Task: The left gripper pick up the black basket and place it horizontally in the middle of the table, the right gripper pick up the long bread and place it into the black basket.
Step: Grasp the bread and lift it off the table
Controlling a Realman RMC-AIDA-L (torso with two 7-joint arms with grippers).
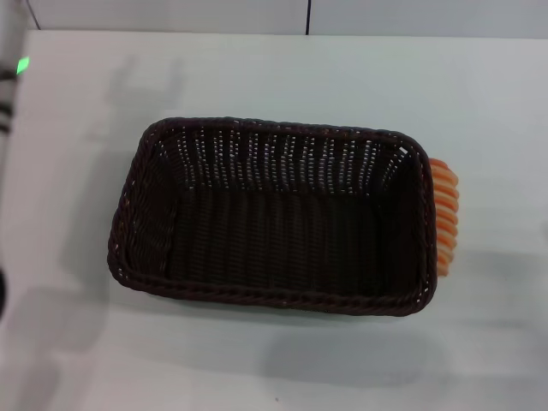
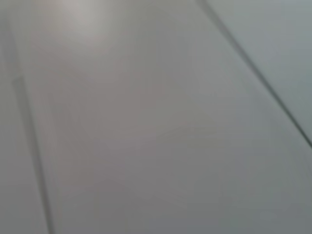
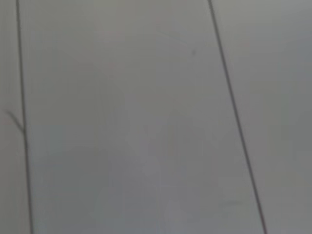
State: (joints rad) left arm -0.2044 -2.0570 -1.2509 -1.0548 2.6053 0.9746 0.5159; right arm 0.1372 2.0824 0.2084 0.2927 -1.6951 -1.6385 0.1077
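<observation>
The black basket (image 1: 274, 221) lies lengthwise across the middle of the white table (image 1: 274, 368) in the head view, open side up and empty. The long bread (image 1: 444, 216), orange-tan with pale ridges, lies on the table against the basket's right end, mostly hidden behind its rim. Only a silver piece of the left arm with its green light (image 1: 21, 64) shows at the far left edge. Neither gripper is in view. The two wrist views show only pale flat surfaces with dark seams.
The table's back edge (image 1: 282, 34) meets a pale wall with a dark vertical seam (image 1: 308, 15). Bare tabletop lies in front of, behind and to the left of the basket.
</observation>
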